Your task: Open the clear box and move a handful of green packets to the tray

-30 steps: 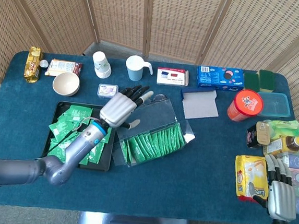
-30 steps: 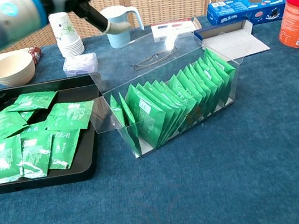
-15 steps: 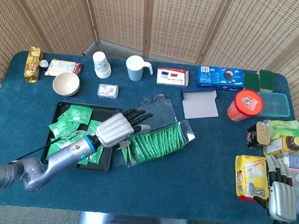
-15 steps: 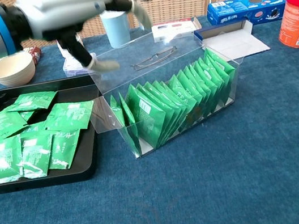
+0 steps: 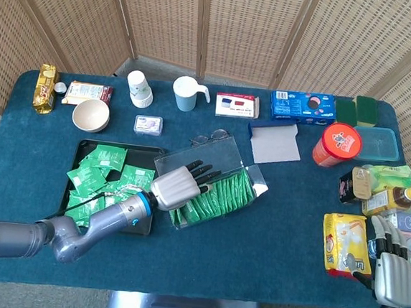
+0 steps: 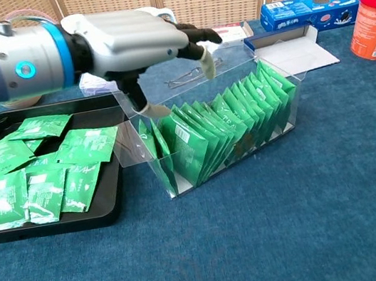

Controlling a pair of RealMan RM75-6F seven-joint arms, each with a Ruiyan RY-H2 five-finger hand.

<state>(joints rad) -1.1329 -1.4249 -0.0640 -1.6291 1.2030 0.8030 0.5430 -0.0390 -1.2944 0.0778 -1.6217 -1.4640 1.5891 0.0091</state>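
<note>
Many green packets (image 6: 225,123) stand upright in the open clear box (image 5: 213,187) beside the tray (image 5: 150,154), over which the left hand (image 6: 139,44), fingers spread and empty, has descended for another grab.

The head view looks steeply down from above and shows the whole table (image 5: 270,239) with the wicker screens (image 5: 202,24) behind. The chest view sits low and close, looking forward across the table surface. The 2 views share the clear box (image 6: 214,125) (image 5: 214,180), the black tray (image 6: 105,205) (image 5: 141,228) and the left hand (image 6: 136,44) (image 5: 181,188).
</note>
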